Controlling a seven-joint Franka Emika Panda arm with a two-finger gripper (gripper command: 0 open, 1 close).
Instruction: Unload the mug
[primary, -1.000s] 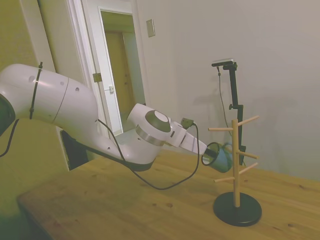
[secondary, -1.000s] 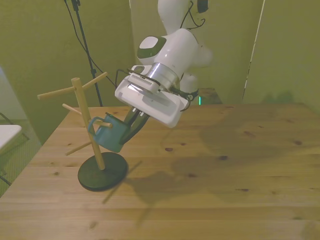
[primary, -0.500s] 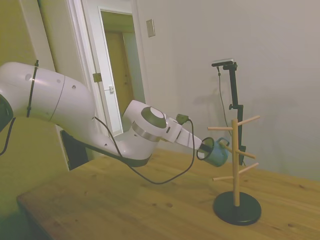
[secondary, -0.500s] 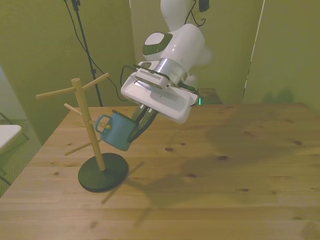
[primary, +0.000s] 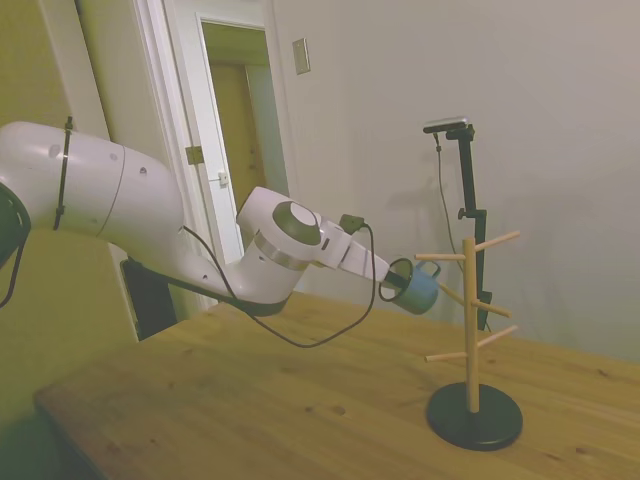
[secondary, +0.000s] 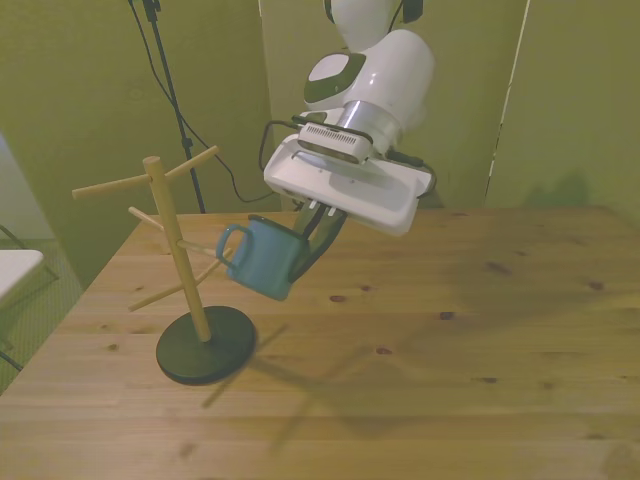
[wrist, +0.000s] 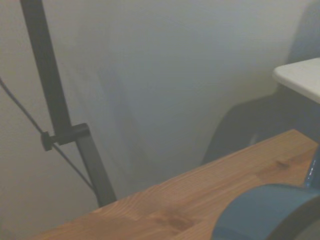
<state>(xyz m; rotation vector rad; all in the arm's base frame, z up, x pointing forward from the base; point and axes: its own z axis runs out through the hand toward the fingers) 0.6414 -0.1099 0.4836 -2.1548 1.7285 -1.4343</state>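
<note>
The light blue mug (primary: 414, 290) hangs tilted in the air, held at its rim by my gripper (primary: 393, 285), which is shut on it. In the front view the mug (secondary: 265, 259) sits just off the pegs of the wooden mug tree (secondary: 175, 245), its loop handle toward the tree's post and free of the pegs. My gripper (secondary: 305, 245) comes down from the white hand above it. The wrist view shows a blurred blue curve of the mug (wrist: 267, 210) over the table's wood.
The mug tree (primary: 469, 330) stands on a dark round base (primary: 474, 416) near the wooden table's (secondary: 450, 370) corner at the front view's left. Its bare pegs stick out on several sides. A doorway (primary: 240, 150) lies behind the arm.
The gripper has drawn the mug up and away from the mug tree, off its peg, toward the front view's right. The arm has pulled back with it.
</note>
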